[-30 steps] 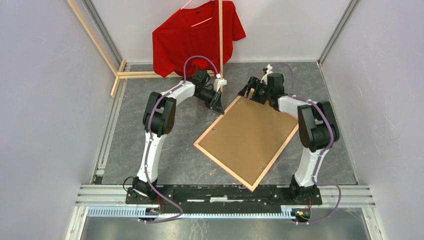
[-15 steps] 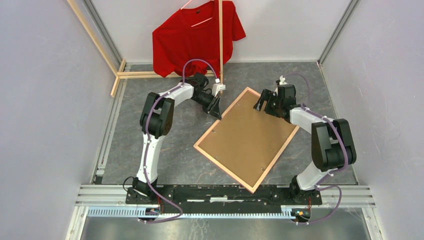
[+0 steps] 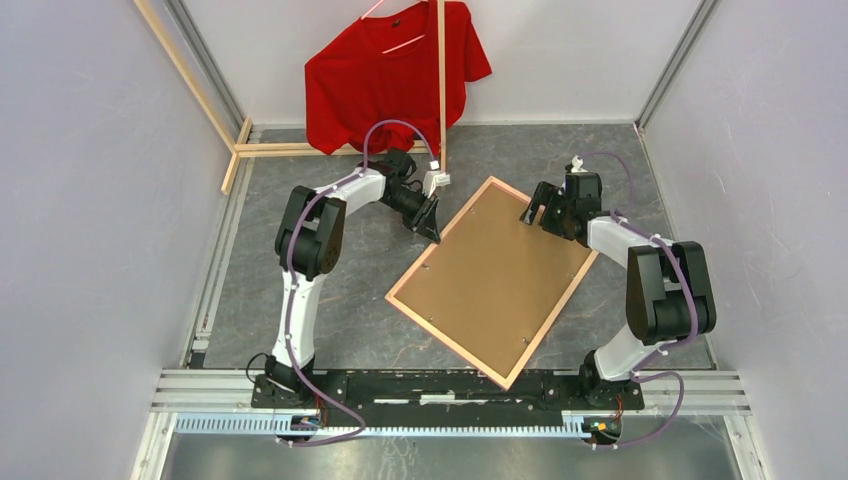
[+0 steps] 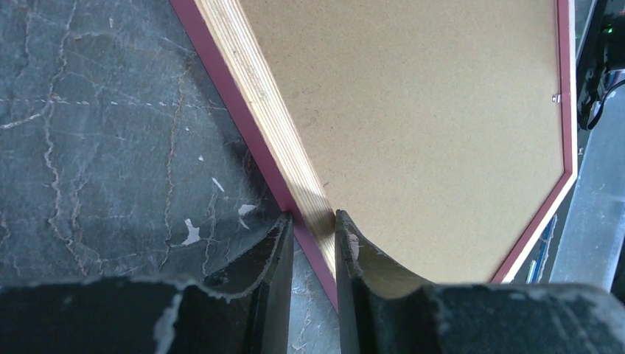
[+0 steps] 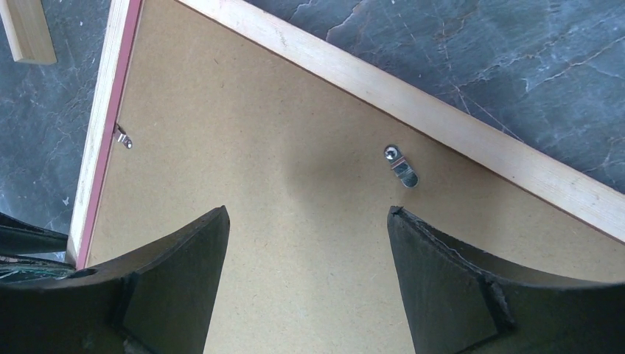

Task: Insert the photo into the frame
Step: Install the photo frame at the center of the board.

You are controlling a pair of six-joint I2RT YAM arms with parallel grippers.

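Left gripper [image 4: 313, 251] is pinched down tight on the frame [image 4: 250, 88], one finger [image 4: 276, 254] outside against the dark pink edge, the other on the inner side where the pale wood rail meets the brown backing board [image 4: 442, 133]. That grip sits on the frame's far-left side, about midway along it. Across the way, the right gripper [image 5: 308, 251] is spread wide, grasping nothing, its jaws hanging over the backing board just inside the far-right rail, and a small metal turn clip [image 5: 402, 164] sits just ahead of them near that rail. In the overhead view the frame [image 3: 446, 338] lies back-side up and set diagonally on the dark marbled table [image 3: 300, 280], between the two arms, one corner pointing toward the bases. At the far wall, well apart from all this, a red shirt [image 3: 395, 70] hangs on a wooden-stick rack [image 3: 441, 80].
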